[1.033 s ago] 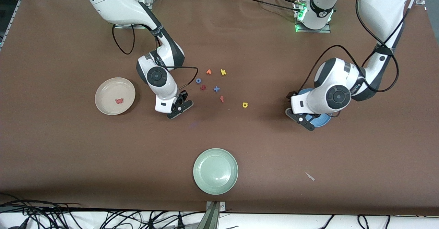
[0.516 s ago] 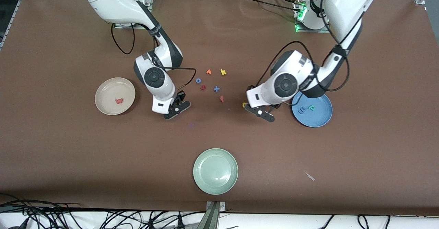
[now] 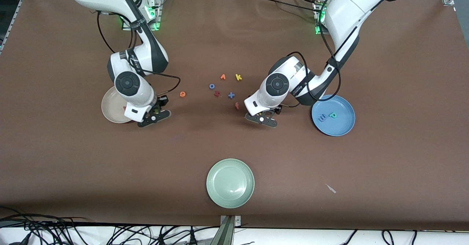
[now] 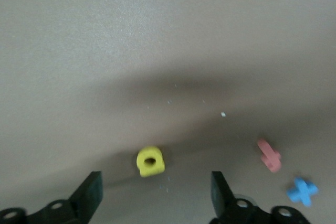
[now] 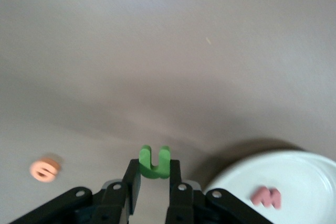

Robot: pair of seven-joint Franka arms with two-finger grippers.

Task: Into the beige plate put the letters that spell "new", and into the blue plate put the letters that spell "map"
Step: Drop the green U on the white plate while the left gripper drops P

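Note:
My right gripper [image 3: 154, 117] [image 5: 154, 174] is shut on the green n [image 5: 154, 162] and hangs just beside the rim of the beige plate [image 3: 110, 107] [image 5: 299, 174]. The pink-red w [image 5: 266, 196] lies in that plate. The orange e [image 3: 182, 94] [image 5: 44, 170] lies on the table near it. My left gripper [image 3: 261, 119] [image 4: 156, 192] is open, low over the yellow a [image 4: 150, 161], which sits between the fingers without touching them and is hidden in the front view. The blue plate [image 3: 342, 125] holds the periwinkle m [image 3: 322, 118] and teal p [image 3: 332, 115].
Loose letters lie mid-table: orange v [image 3: 222, 77], yellow k [image 3: 238, 77], blue o [image 3: 211, 86], a dark red letter [image 3: 217, 93], blue x [image 3: 231, 95] [image 4: 303, 191] and red f [image 3: 237, 106] [image 4: 269, 155]. A pale green plate [image 3: 230, 182] sits nearer the front camera.
My right arm carried the green n from mid-table toward the beige plate, uncovering the orange e. My left arm swung from over the blue plate to the yellow a.

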